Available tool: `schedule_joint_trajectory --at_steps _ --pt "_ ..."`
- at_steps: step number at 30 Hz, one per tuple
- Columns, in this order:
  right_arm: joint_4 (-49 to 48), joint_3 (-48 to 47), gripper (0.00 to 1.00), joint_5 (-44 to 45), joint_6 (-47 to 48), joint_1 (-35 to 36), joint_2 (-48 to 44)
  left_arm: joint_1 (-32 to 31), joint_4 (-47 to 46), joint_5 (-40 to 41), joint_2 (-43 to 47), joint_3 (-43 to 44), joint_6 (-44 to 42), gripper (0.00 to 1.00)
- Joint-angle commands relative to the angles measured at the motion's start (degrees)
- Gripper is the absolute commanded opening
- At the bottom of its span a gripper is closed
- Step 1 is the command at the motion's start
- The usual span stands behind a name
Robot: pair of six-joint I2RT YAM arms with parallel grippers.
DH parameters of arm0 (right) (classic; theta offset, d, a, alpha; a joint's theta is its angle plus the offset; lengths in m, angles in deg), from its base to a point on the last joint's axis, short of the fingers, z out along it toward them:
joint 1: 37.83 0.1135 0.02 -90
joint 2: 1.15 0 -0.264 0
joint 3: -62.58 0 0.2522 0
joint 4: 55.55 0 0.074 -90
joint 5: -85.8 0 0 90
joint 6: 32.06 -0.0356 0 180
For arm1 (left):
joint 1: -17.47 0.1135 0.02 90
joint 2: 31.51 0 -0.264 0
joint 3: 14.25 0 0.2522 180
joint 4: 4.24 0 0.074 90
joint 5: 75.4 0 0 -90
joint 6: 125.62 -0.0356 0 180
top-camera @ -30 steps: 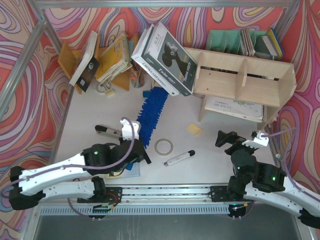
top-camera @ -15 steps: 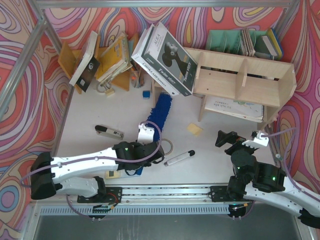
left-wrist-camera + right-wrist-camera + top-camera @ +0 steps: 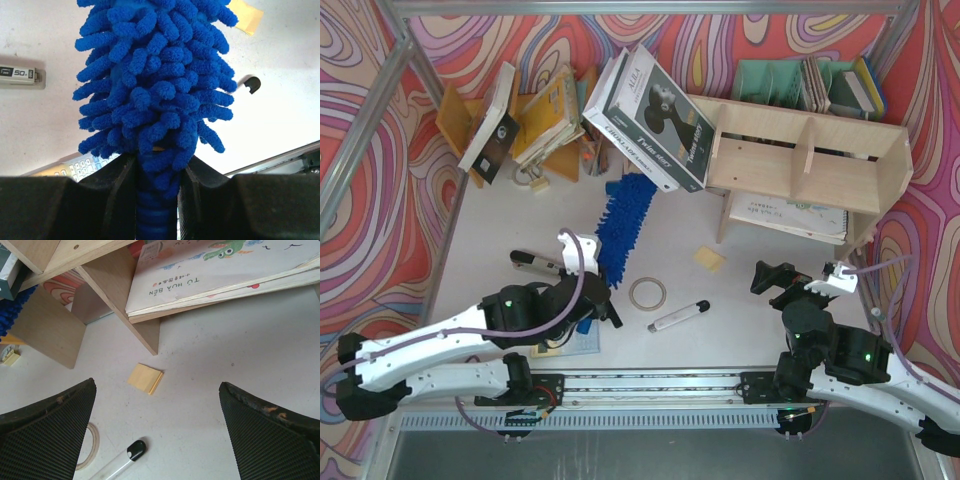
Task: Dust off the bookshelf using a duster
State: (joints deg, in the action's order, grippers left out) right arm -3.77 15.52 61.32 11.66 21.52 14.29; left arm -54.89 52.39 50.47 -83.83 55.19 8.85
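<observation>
the bookshelf [image 3: 810, 160] stands at the far right of the table [image 3: 500, 230], with a picture book [image 3: 785, 213] lying flat on its lower tier and a teal file organizer [image 3: 770, 80] just behind it. the duster [image 3: 620, 225] is at the left end of the bookshelf; its fluffy blue head runs towards the bookshelf's left end, and its tip comes near the black-and-white box [image 3: 650, 105] that leans on that end. the left tool [image 3: 602, 298] is clamped on the duster at the handle end, which is the end farthest from the bookshelf. in the left wrist view the two black fingers [image 3: 120, 185] press on the ribbed blue handle just below the pile. whether the head rests on the table or hangs just above it cannot be told. the right tool [image 3: 772, 275] sits in front of the bookshelf, on the near side of it, with its jaws spread wide and nothing between them; its wrist view looks under the lower tier. a yellow sticky pad [image 3: 709, 259] lies just in front of the bookshelf's middle upright. a tape ring [image 3: 648, 293] and a marker pen [image 3: 678, 316] lie further from the bookshelf towards the near edge, between the two tools.
</observation>
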Motion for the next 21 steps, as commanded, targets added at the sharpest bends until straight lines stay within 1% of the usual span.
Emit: schedule_joint_trajectory --at_steps 1,4,10,13,16,19,21 --pt "-0.4 0.2 0.99 0.8 0.4 0.3 -0.6 0.3 -11.7 1.0 -2.1 -1.5 -2.8 0.00" --pt "-0.4 0.3 0.99 0.8 0.4 0.3 -0.5 -0.7 -16.0 -0.5 -5.9 -0.9 -3.6 0.00" --pt "-0.5 0.3 0.99 0.9 0.4 0.3 -0.4 -5.8 -22.3 -0.8 -15.5 4.8 -5.8 0.00" --pt "-0.4 0.3 0.99 1.0 0.3 0.3 -0.4 -9.0 -22.8 -0.3 -20.4 8.5 -6.3 0.00" --pt "-0.5 0.5 0.99 0.9 0.2 0.3 -0.4 -10.4 -22.2 -0.7 -25.1 11.3 -5.9 0.00" --pt "-0.4 0.5 0.99 0.9 0.2 0.3 -0.5 -10.7 -20.9 -0.5 -26.6 12.0 -4.8 0.00" --pt "-0.3 0.5 0.99 0.9 0.2 0.3 -0.6 -10.7 -19.2 1.6 -26.1 11.6 -3.7 0.00"
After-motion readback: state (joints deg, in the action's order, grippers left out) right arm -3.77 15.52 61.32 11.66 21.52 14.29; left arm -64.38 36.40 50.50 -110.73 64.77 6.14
